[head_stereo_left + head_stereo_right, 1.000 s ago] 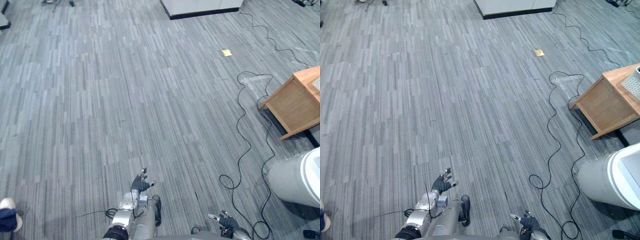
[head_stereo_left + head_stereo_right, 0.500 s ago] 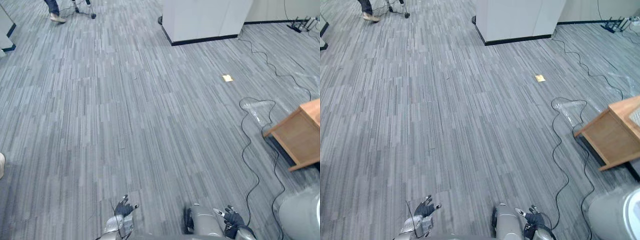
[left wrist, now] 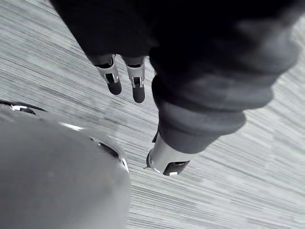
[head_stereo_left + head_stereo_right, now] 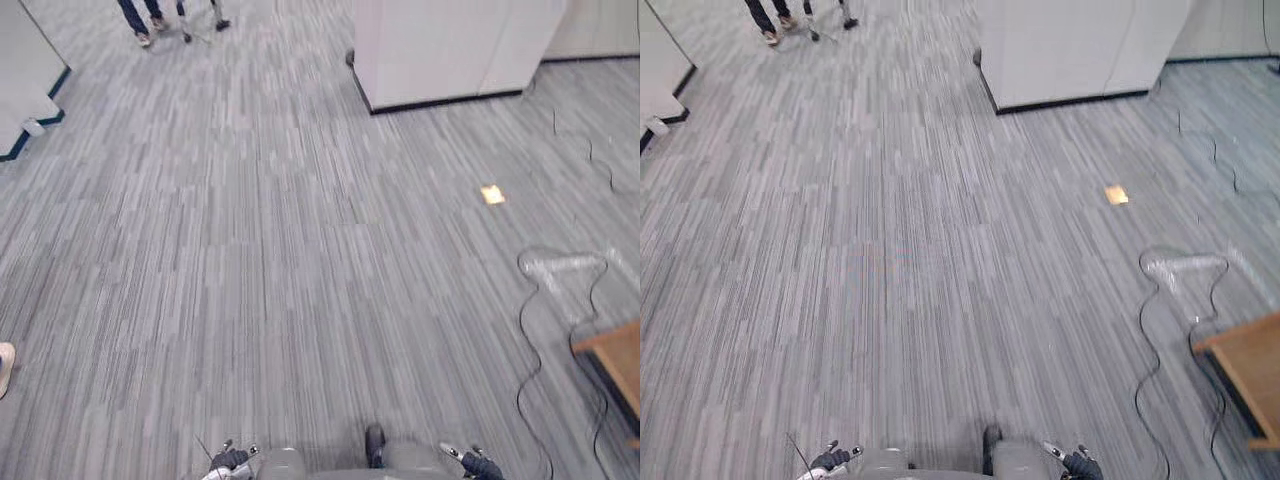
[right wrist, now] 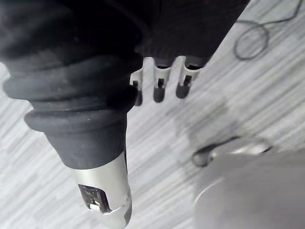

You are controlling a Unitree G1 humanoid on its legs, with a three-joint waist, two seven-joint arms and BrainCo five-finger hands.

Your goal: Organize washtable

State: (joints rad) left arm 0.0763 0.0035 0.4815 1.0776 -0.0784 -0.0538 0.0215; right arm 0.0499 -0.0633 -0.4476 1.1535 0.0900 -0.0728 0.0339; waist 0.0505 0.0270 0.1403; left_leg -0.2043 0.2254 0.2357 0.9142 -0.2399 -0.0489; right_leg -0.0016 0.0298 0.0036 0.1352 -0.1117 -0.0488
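Camera lifted: white cabinet [image 4: 450,45] ahead, table [image 4: 612,350] right.

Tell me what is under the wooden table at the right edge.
Under the light brown wooden table a dark shadowed strip shows on the grey striped carpet. Anything further in is covered by the tabletop.
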